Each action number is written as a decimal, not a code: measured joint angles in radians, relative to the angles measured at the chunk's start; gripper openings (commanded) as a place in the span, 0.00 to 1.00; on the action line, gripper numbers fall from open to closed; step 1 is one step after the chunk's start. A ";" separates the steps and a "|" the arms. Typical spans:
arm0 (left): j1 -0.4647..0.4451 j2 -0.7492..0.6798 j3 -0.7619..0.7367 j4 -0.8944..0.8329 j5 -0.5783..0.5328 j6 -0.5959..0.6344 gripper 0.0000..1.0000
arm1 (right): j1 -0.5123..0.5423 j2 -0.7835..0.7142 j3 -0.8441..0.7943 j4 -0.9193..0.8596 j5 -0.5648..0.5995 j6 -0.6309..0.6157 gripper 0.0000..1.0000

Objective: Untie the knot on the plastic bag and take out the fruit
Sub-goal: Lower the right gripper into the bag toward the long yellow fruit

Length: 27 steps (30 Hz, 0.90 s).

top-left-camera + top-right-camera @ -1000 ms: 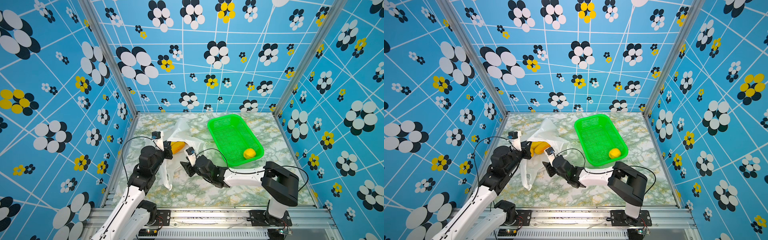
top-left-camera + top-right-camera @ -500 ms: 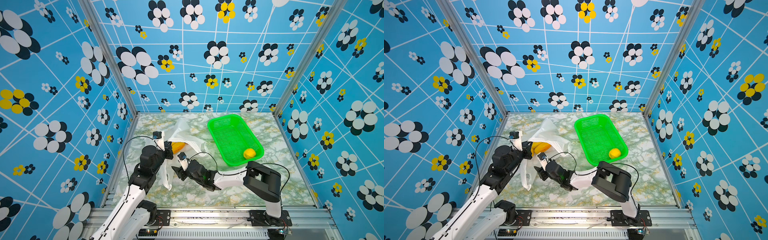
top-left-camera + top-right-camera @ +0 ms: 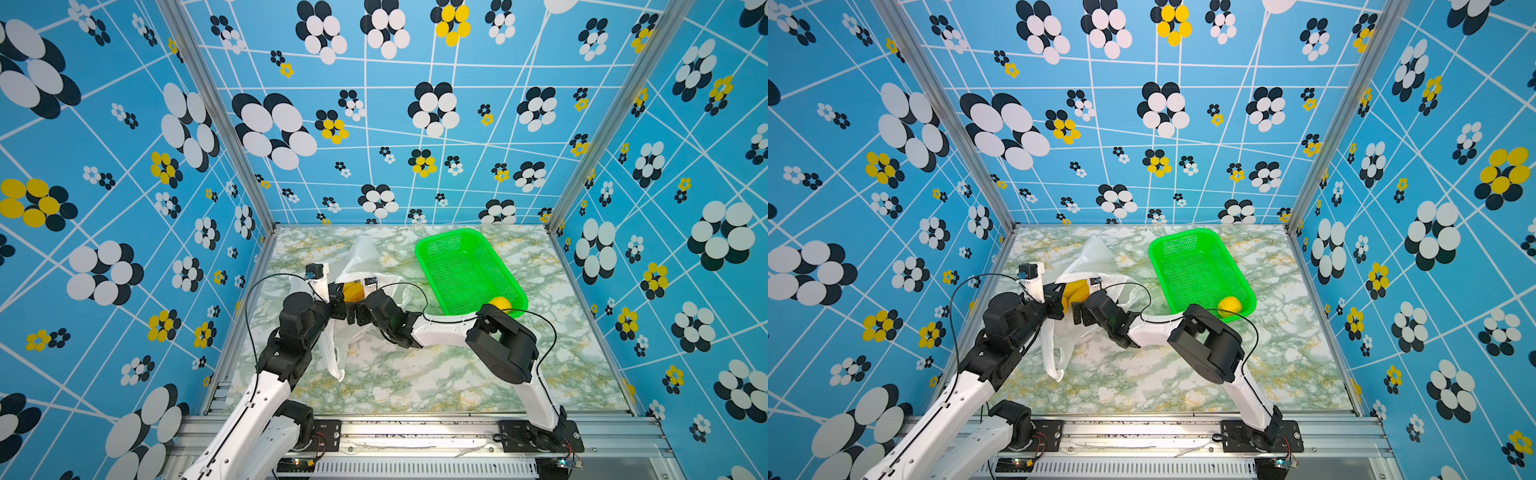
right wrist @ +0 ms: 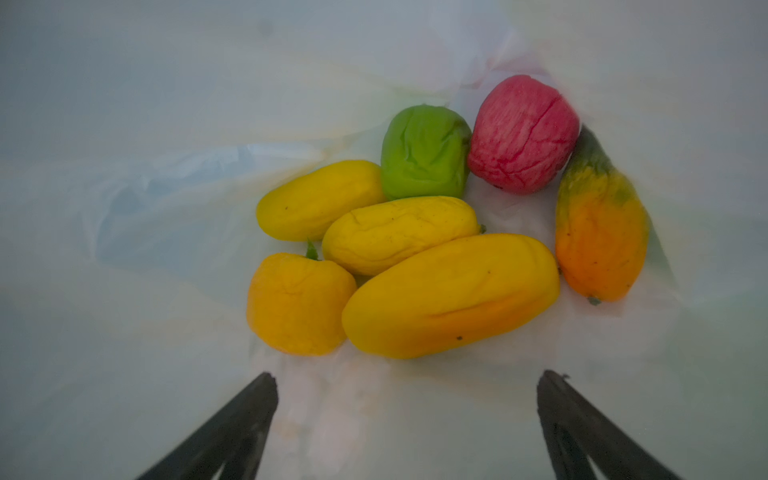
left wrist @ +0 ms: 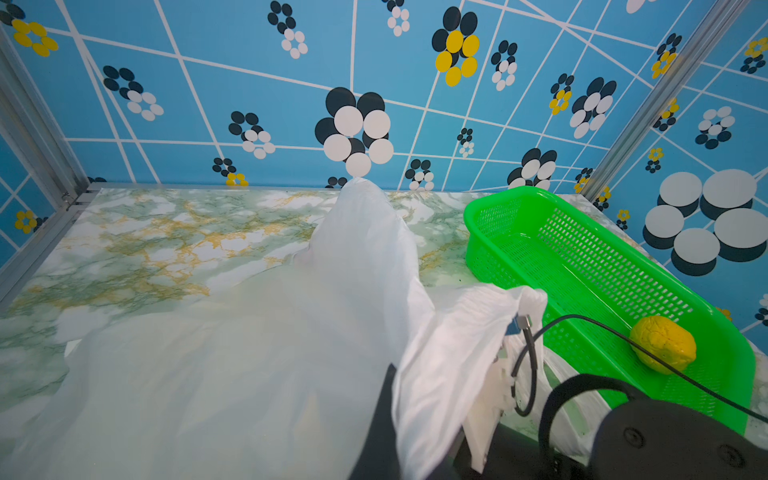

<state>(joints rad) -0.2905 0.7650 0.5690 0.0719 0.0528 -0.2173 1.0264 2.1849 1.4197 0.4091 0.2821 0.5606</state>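
**A:** Top views: what lies on the worktop (image 3: 415, 374)?

**B:** In both top views a white plastic bag (image 3: 365, 262) (image 3: 1096, 253) lies left of centre on green-veined marble, with its mouth open toward the arms. Yellow fruit (image 3: 352, 291) (image 3: 1075, 291) shows inside the mouth. A green mesh basket (image 3: 420, 255) (image 3: 1153, 254) sits near the bag's right side, with a lone yellow fruit (image 3: 500, 303) (image 3: 1230, 305) in its near corner.

**A:** And the grippers?

**B:** The left gripper (image 3: 340, 309) (image 3: 1057, 306) is clenched on the bag's edge, at the left of the mouth. The right gripper (image 3: 357, 312) (image 3: 1081, 312) reaches across the middle to the same mouth.

**A:** Left wrist view?

**B:** Bag film (image 5: 353, 291) fills the foreground and drapes over one dark finger (image 5: 376, 415). A peak of plastic rises toward the far wall. The basket (image 5: 498, 199) stands beside the bag, holding the lone yellow fruit (image 5: 663, 345).

**A:** Right wrist view?

**B:** This view looks into the bag (image 4: 124, 124). The right gripper (image 4: 409, 376) is released, its two dark fingers (image 4: 249, 415) wide apart with nothing between them. Just ahead, seven fruit (image 4: 451, 295) cluster on the film. Four are yellow-orange. A green fruit (image 4: 424, 151) touches a pinkish-red fruit (image 4: 523, 133), and a green-and-orange fruit (image 4: 598, 232) lies at the cluster's edge.
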 measured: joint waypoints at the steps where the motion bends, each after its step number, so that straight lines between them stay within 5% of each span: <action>1: 0.000 0.000 0.000 0.000 0.000 0.000 0.00 | 0.001 0.013 0.025 -0.015 -0.001 0.041 0.94; 13: 0.000 -0.001 0.000 0.000 0.004 0.000 0.00 | 0.000 0.130 0.219 -0.166 -0.014 0.371 0.94; 27: -0.005 -0.004 0.000 0.000 0.019 0.000 0.00 | -0.006 0.269 0.422 -0.313 0.086 0.455 0.91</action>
<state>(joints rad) -0.2955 0.7612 0.5690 0.0723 0.0715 -0.2176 1.0203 2.4535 1.8416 0.0963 0.3679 1.0157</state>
